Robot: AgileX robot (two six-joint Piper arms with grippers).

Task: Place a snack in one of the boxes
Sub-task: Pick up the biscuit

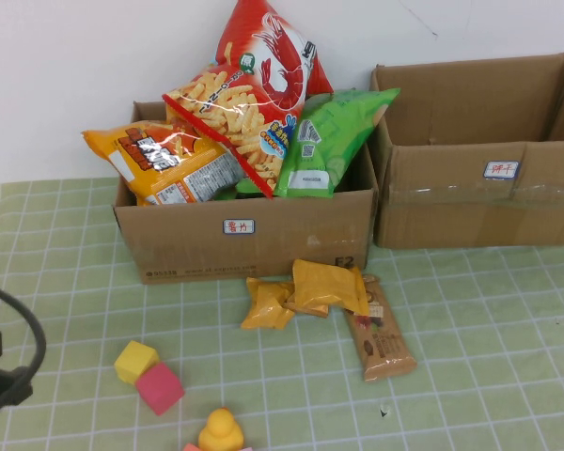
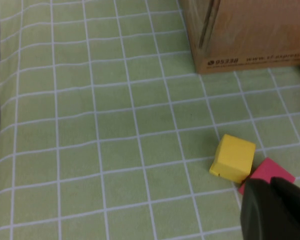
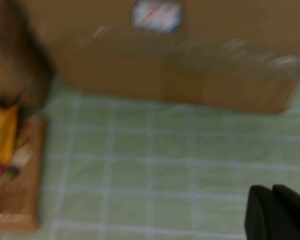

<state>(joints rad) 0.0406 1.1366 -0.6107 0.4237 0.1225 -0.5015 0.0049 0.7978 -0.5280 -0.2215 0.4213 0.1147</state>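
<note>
Cardboard is making up both open boxes standing at the back of the green checked bench (image 1: 470, 338): the left cardboard box (image 1: 249, 240) is overflowing with an orange crinkly snack bag (image 1: 160, 162), a red shrimp-print chip bag (image 1: 254, 89) and a green snack bag (image 1: 331, 139), while the right cardboard box (image 1: 479, 155) is showing only its bare inner walls. Two small yellow foil snack packets (image 1: 305, 291) are lying on the bench just in front of the left box, touching each other, and a brown wrapped snack bar (image 1: 383, 334) is resting beside them, touching the nearer packet. Nearer the robot, a yellow cube block (image 1: 134, 361) is touching a pink cube block (image 1: 160, 389), with a yellow rubber duck (image 1: 221, 433) close by at the lower edge. The left claw (image 2: 277, 210) is hovering well above the bench, to the left of the blocks, gripping nothing, and it is shut. The right claw (image 3: 277, 212) is hanging over bare bench in front of the right box, near the brown bar, holding nothing; it is likewise shut.
</note>
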